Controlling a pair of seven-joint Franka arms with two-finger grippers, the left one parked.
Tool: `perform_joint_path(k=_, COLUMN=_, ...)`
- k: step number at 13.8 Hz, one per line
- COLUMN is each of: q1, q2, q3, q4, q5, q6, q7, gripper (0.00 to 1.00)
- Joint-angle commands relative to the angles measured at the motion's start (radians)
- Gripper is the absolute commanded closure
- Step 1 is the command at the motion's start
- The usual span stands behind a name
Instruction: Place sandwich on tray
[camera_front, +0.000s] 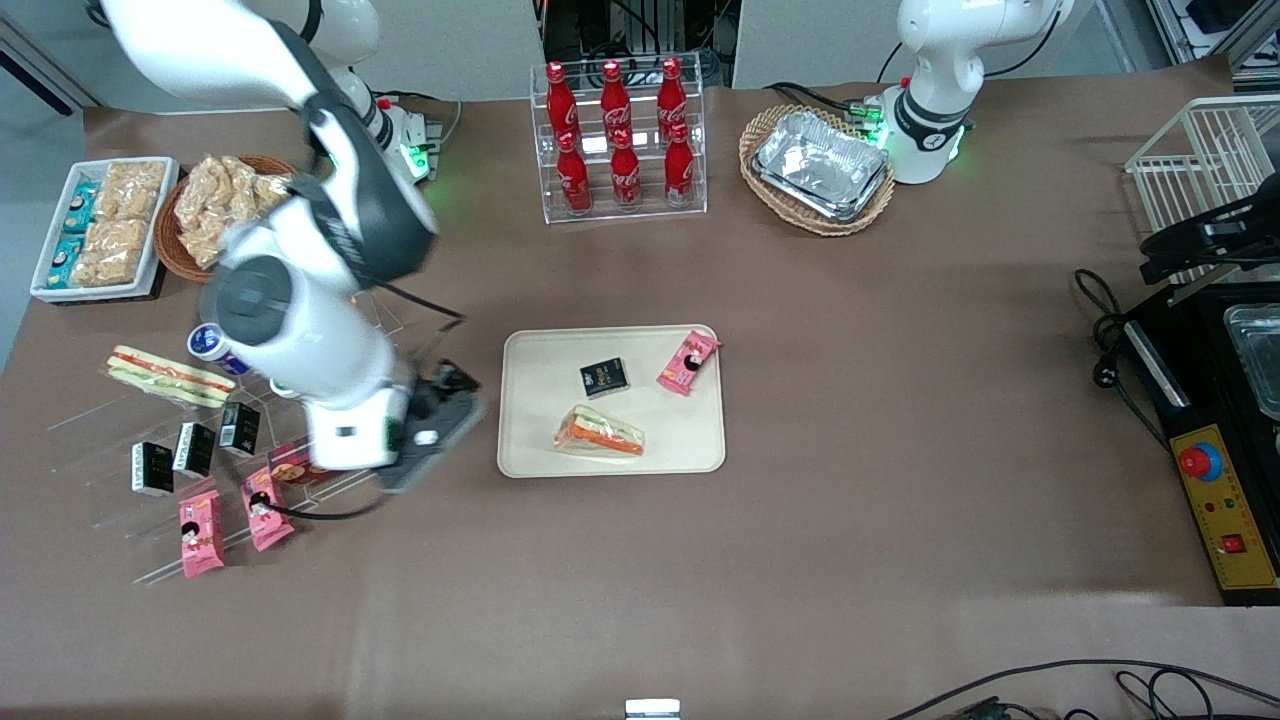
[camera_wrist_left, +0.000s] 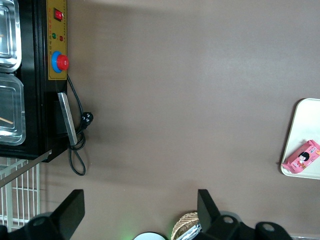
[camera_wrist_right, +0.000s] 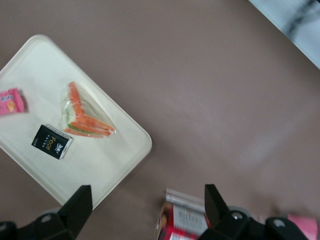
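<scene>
sandwich (camera_front: 600, 432): wedge in clear wrap, lying flat on the tray (camera_front: 528, 455), near the rim closest to the front camera; orange and green filling shows along one edge. Nothing touches it.

tray: cream, flat on the brown table. Also carries a small black packet (camera_front: 604, 376) and a pink snack packet (camera_front: 688, 362), both farther from the front camera than the sandwich and apart from it; the pink one lies at the tray's rim.

gripper (camera_front: 432, 425): off the tray, high up, toward the working arm's end of the table. Wrist view shows both fingers (camera_wrist_right: 76, 205) spread wide with nothing between them; table and tray corner visible through the gap.

task state: judged done, sandwich resting on tray and released.

risk, tray: gripper is moving high above the table; a low sideways move could nudge the tray and slide its light contents.

risk, display rack (camera_front: 190, 440): clear rack below the gripper, away from the tray, holds more pink and black packets and a long sandwich (camera_front: 168, 376); a swing of the arm could knock them off.

risk, sandwich: slick wrap, near the rim; a jolt to the tray may slide it off.
</scene>
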Motion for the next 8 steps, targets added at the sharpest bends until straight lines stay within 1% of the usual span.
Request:
perform_joint_path(k=1, q1=-0.008, q2=-0.137, q3=-0.026, q4=-0.024, q5=-0.003, q6=-0.128, q7=0.281, gripper=0.00)
perform_joint_path(k=3, q1=-0.010, q2=-0.188, q3=-0.063, q4=-0.024, q5=-0.008, q6=-0.161, q7=0.340, gripper=0.00)
perform_joint_path(k=6, q1=-0.010, q2=-0.249, q3=-0.156, q4=-0.021, q5=-0.014, q6=-0.217, q7=0.339, gripper=0.00)
perform_joint_path(k=8, q1=-0.010, q2=-0.277, q3=-0.228, q4=-0.020, q5=-0.007, q6=-0.262, q7=0.339, gripper=0.00)
